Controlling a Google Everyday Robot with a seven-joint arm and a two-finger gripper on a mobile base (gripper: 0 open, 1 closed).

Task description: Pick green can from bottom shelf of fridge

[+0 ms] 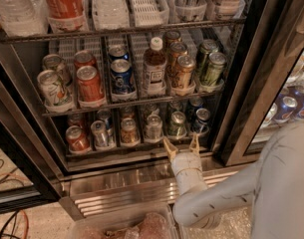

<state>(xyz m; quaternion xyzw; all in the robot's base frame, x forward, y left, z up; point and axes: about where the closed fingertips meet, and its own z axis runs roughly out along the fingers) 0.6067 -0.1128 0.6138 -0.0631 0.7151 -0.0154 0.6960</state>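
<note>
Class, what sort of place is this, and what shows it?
Likely a shop or canteen drinks corner: a black-framed, glass-doored commercial fridge, can-filled dark wire racks, ribbed stainless-steel base. The open two-finger gripper sits before the short green can on the bottom shelf.

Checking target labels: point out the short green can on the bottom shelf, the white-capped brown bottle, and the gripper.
Short green can (177, 125): camera view, body.
White-capped brown bottle (154, 73): camera view, label.
Gripper (180, 142): camera view, between open fingertips, below green can.
</note>
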